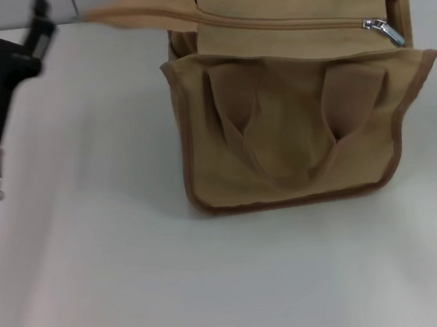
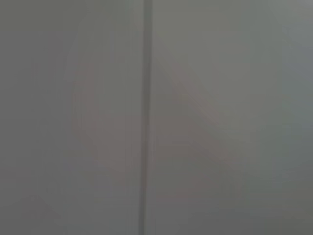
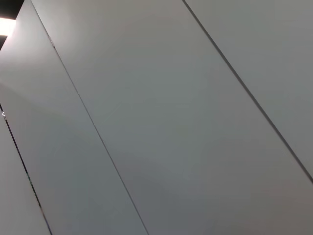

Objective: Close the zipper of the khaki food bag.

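Cloth bag on a matt pale worktop, metal slider, plastic-and-metal arm.

The khaki food bag (image 1: 294, 140) is matt woven cloth, canvas-like, with darker brown cloth piping along its edges and flat handles of the same fabric; its sides crease softly. The zipper (image 1: 290, 23) runs through khaki cloth tape, and its slider shines as bright silver metal. The worktop (image 1: 98, 285) looks smooth, pale and matt, with only a faint sheen. At the worktop's far left corner, the left gripper (image 1: 9, 29) looks like matt black plastic, on a brushed silver metal wrist.
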Motion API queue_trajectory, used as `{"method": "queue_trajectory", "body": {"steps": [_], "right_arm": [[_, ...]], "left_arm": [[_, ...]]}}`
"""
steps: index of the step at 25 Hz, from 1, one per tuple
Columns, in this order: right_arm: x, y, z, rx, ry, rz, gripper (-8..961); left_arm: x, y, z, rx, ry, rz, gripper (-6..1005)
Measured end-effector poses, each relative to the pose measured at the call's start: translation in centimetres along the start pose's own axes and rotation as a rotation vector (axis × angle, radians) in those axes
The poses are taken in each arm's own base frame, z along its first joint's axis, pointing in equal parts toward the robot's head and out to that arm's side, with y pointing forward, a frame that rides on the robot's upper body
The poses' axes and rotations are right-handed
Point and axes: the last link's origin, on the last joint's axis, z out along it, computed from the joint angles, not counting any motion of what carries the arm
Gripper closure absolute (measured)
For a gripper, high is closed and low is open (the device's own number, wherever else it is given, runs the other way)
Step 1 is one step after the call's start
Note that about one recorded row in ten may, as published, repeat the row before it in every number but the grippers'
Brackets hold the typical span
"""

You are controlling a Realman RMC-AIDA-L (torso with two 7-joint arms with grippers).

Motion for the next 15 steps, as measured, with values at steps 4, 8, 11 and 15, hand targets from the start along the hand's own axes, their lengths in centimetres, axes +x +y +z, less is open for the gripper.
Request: {"method": "queue_trajectory", "body": {"steps": [4,8,11,15], "right_arm": [[0.2,0.0,0.4,0.002,-0.006,-0.027,324],[0.6,0.1,0.9,-0.004,-0.001,-0.036,319],[0.9,0.1,1.0,-0.010,0.013,-0.056,315],[0.9,0.5,0.9,-0.051,0.040,-0.102,309]], "left_arm": [[1.1,-1.4,-0.5,0.050,0.071,-0.079,217],[1.8,-2.0,-1.3,0.039,0.122,-0.219,165],[2.1,-1.4,-2.0,-0.066,0.133,-0.269,165],[2.3,0.7,-2.9,-0.359,0.068,-0.300,165]]}}
